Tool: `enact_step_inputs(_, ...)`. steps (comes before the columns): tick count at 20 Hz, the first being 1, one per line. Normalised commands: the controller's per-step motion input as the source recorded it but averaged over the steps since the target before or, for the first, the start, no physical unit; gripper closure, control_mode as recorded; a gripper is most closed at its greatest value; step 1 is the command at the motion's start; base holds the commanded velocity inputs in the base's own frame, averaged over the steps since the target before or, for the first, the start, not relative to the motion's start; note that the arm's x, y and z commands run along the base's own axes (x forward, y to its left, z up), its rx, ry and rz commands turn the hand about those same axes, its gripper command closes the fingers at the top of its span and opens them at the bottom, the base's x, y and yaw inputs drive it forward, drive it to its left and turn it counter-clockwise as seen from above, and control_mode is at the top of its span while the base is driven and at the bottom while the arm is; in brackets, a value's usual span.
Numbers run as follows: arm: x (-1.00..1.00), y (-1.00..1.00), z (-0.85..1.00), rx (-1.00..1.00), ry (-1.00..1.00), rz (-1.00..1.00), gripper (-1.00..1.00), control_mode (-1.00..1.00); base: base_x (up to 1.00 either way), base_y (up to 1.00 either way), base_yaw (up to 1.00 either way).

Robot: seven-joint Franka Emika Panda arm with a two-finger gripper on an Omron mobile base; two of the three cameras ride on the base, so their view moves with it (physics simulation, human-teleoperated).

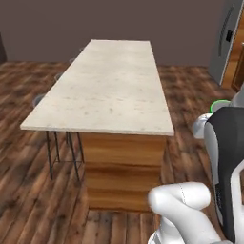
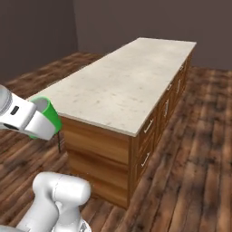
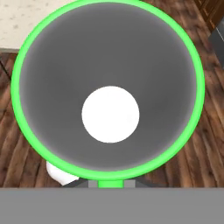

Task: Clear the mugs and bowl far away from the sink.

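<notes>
Green mug in the fingers, carried beside a bare island worktop.

The fingers (image 2: 44,118) are shut on a green mug (image 2: 45,117), gripping it by the handle; the hand view looks straight down into the mug's (image 3: 109,87) pale grey inside, with the handle pinched at the bottom of that view. In the right base view the mug hangs in the air just off the near corner of the long pale worktop (image 2: 122,86), above the wooden floor (image 2: 195,149); it is not set down. I judge the task part-way: one mug is in transit and has yet to be placed. The fingertips themselves are hidden by the mug, and in the left base view just a green sliver of rim (image 1: 220,105) peeks past the arm.
</notes>
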Motion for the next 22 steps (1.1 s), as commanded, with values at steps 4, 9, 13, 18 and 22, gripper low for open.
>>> enact_step_inputs(4, 0.0, 0.0, 0.0, 0.0, 0.0, 0.0, 1.0, 1.0, 1.0, 0.22, -0.3)
enact_step_inputs(9, 0.0, 0.0, 0.0, 0.0, 0.0, 0.0, 1.0, 1.0, 1.0, 0.55, -0.27)
enact_step_inputs(13, 0.0, 0.0, 0.0, 0.0, 0.0, 0.0, 1.0, 1.0, 1.0, 0.4, -0.18)
enact_step_inputs(18, 0.0, 0.0, 0.0, 0.0, 0.0, 0.0, 1.0, 1.0, 1.0, 0.13, 0.01)
enact_step_inputs(22, 0.0, 0.0, 0.0, 0.0, 0.0, 0.0, 1.0, 1.0, 1.0, 0.3, -0.08)
